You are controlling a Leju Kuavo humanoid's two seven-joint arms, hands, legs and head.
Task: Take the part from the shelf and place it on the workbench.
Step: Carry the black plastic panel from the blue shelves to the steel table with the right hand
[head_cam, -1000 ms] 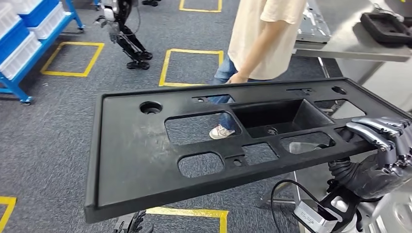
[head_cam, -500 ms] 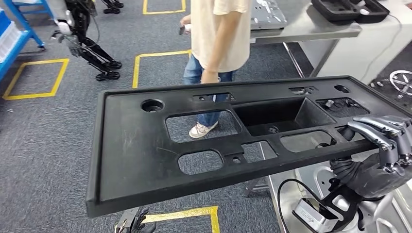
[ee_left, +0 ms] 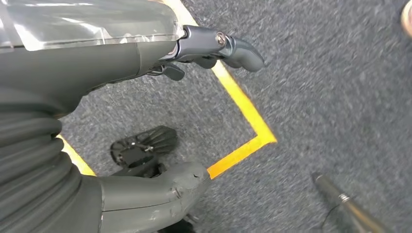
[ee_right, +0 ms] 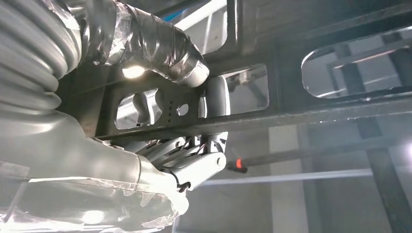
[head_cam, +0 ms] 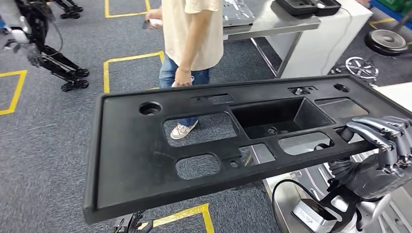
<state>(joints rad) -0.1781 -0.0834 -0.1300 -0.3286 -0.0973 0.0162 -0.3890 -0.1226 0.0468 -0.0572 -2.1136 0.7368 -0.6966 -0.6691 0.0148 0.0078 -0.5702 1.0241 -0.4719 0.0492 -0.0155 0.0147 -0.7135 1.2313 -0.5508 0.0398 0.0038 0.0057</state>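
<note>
The part is a long black plastic panel (head_cam: 131, 155) with several cut-outs and a deep recess, held nearly level across the head view. My right hand (head_cam: 384, 143) grips its near right edge, fingers curled over the top. From below, the right wrist view shows that hand (ee_right: 145, 160) clamped on the panel's ribbed underside (ee_right: 301, 114), thumb (ee_right: 165, 46) on one side and fingers on the other. My left hand (ee_left: 111, 58) hangs over the carpet with thumb and fingers apart and nothing in it. Its fingertips peek out under the panel's near left corner (head_cam: 132, 224).
A person in a beige shirt and jeans (head_cam: 192, 34) stands just beyond the panel. Behind them is a steel table (head_cam: 272, 22) bearing a black case (head_cam: 308, 6). A white surface (head_cam: 396, 91) lies at right. Another robot's legs (head_cam: 58, 65) stand far left on grey carpet with yellow markings.
The camera has swung right, so the floor, the person and the steel table slide left in the picture. The panel stays in my right hand's grip, unchanged.
</note>
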